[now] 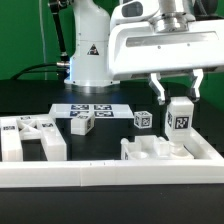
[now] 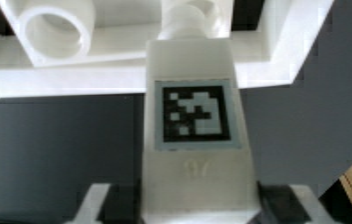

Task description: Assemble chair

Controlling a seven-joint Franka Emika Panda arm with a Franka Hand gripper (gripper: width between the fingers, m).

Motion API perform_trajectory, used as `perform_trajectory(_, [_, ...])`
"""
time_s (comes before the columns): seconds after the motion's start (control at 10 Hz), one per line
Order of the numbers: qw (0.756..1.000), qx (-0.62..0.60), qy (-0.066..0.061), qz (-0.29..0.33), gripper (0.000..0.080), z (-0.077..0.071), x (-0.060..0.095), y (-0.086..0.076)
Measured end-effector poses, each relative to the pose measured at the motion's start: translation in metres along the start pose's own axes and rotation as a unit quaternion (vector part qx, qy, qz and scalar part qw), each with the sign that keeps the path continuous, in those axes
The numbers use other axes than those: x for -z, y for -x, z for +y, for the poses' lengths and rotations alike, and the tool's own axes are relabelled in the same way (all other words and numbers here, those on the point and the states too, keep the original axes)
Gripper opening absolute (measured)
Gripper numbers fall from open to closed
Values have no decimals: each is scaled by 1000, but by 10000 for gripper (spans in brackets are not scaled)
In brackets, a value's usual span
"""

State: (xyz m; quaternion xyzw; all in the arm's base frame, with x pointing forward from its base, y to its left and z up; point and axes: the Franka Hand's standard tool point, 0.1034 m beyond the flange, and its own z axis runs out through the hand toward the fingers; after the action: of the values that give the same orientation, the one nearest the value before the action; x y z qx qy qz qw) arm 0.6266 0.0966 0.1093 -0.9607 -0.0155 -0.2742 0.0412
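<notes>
gripper (image 1: 178,94) | clamps chair leg (image 1: 180,118) upright | lower end at seat slab (image 1: 148,151)

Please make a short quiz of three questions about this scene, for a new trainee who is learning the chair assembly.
1. True or false: the gripper is shut on a tagged white post.
2. In the exterior view, where does the marker board lie? A) to the left of the held post. B) to the right of it. C) directly under it.
3. Fill in: in the wrist view, the white piece beyond the post has a round ____.
Key: 1 true; 2 A; 3 hole.
</notes>
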Motion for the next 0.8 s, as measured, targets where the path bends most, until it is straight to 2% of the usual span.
perform_trajectory(0.5, [1000,9,-1,-10,289,-3,-9,11])
perform_trajectory(0.8, [1000,11,1,9,289,-4,-9,11])
